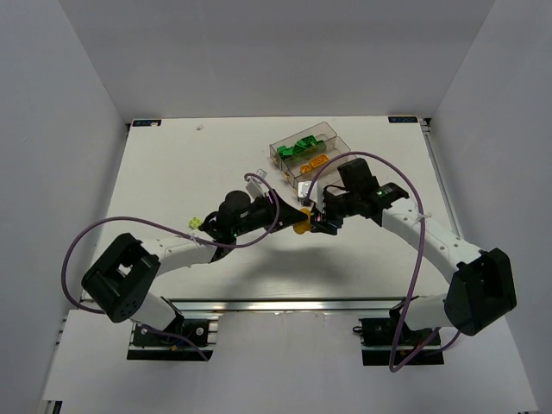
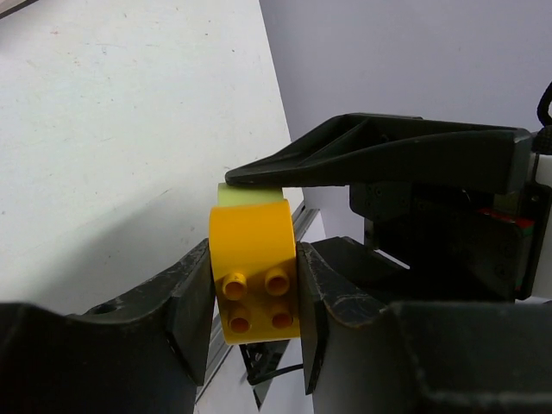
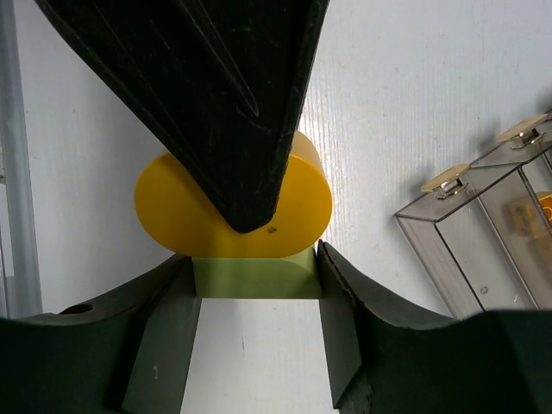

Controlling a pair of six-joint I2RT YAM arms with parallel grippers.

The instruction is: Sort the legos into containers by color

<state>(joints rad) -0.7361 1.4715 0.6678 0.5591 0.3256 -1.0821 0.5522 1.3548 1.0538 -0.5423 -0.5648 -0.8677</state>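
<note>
My left jaws pinch yellow brick (image 2: 254, 272); my right jaws pinch green brick (image 3: 254, 278) stuck to it. Risk: skewed pull, one slips free, drops onto bench (image 1: 172, 172).

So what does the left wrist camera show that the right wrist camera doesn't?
Only the left wrist view: four studs on the yellow brick, with the left gripper shut on its sides. Only the right wrist view: the clear containers, and the right gripper shut on the sides of the pale green brick. Both: the yellow brick and pale green brick pressed together, with the other arm's black finger crossing the picture.
</note>
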